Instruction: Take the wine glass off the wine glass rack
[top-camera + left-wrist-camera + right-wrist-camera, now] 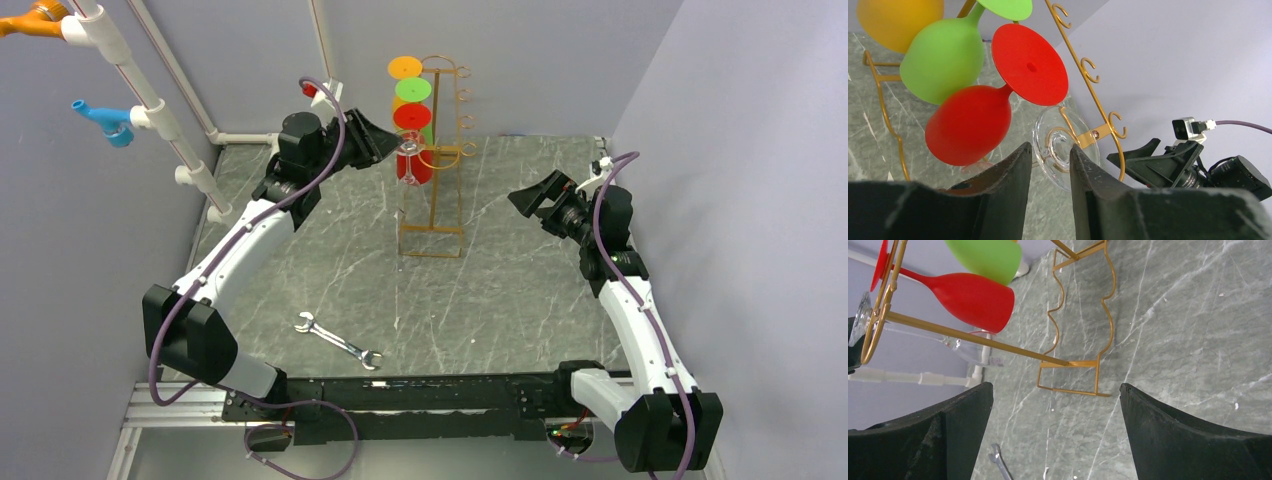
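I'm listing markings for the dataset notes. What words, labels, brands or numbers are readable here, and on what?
None can be read. The clear wine glass, the red wine glass, the wine glass rack and the white pipe frame show no print.
The wrench is too small to tell whether it bears a stamp.

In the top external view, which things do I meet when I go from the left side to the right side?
blue pipe fitting → wrench → wine glass rack → right gripper

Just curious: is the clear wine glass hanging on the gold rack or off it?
On: the clear glass hangs upside down, foot hooked in the gold rack.
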Motion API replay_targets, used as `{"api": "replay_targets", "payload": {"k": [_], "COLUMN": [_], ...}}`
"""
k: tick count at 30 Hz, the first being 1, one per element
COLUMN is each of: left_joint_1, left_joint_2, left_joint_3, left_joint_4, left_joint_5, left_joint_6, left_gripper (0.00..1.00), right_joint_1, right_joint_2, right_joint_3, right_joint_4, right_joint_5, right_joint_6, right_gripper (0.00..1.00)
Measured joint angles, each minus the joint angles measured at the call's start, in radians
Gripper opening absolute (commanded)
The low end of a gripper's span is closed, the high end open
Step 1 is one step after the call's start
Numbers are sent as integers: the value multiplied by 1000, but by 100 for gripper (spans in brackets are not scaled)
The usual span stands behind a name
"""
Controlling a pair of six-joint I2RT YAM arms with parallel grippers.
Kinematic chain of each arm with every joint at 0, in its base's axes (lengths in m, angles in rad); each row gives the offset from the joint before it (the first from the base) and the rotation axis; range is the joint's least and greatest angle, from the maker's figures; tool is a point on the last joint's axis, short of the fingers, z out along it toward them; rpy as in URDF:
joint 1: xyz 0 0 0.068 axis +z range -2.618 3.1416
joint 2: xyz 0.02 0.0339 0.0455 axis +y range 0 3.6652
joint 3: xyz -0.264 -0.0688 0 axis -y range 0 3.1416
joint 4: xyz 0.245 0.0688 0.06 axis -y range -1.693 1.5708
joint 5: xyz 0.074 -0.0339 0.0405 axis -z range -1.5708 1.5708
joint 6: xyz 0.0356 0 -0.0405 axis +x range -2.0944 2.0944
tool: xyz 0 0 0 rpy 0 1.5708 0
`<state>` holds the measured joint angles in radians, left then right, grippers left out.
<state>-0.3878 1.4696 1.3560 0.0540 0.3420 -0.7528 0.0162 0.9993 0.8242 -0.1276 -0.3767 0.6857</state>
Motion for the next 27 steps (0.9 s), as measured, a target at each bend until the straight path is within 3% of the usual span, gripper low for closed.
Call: {"api": "replay_targets", "payload": {"k": [11,27], "left_joint_1": [0,0], "left_joint_2": [-1,-20], "left_joint_3": [1,6], "left_joint_4": [-2,-23], "left_joint_5": [-9,-53], "left_joint_6": [-1,-39], "left_gripper": [24,15], "right_joint_1": [0,0], "right_joint_2": [8,24], "right_joint_3": [0,0], "right_joint_4": [-8,-53], "right_joint_5": [0,5], "right_joint_6": [0,-1], "right_gripper": [98,98]}}
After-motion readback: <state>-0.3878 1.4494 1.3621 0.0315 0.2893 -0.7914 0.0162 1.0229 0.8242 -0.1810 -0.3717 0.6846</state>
